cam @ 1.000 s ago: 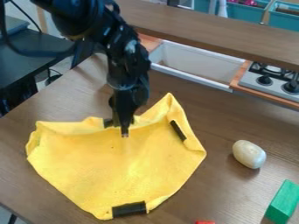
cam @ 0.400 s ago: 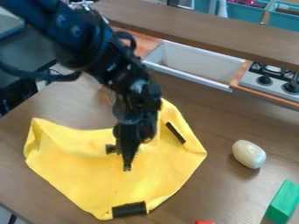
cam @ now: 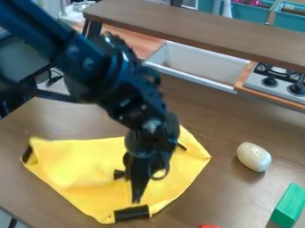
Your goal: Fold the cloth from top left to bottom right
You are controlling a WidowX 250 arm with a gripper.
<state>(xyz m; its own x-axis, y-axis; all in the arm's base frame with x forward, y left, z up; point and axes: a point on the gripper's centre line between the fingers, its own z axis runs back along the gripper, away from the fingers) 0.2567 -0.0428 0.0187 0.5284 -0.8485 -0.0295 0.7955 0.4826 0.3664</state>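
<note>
The black arm [cam: 98, 73] enters from the upper left and slants down towards the right, bending at its wrist so that the pincer [cam: 137, 198] points nearly straight down, with its tip over the lower part of the cloth [cam: 95, 164], just above the dark band [cam: 131, 213] at the bottom edge. I cannot tell whether the pincer is apart, together or clamped on the cloth. A dark cable hangs in a loop from the arm at the left. Past the counter [cam: 232, 120] is a white basin [cam: 196, 63], rectangular with straight walls. At the top right are teal bins [cam: 247, 14], one with something pink [cam: 256, 2] in it. The cloth lies on the left and middle of the counter, soft, bright yellow and rumpled, its outline uneven and its lower left edge running at a slant. Another dark band [cam: 26, 154] sits at its left corner. To the right of the cloth, apart from it, is a smooth, pale, egg-shaped object [cam: 253, 156]; nearer the right edge lies a long green block [cam: 289, 205] with flat faces. A red piece [cam: 209, 226] shows at the bottom edge. A brown wooden shelf [cam: 202, 31] crosses above the basin, near a grey stove [cam: 275, 82] with round black knobs.
</note>
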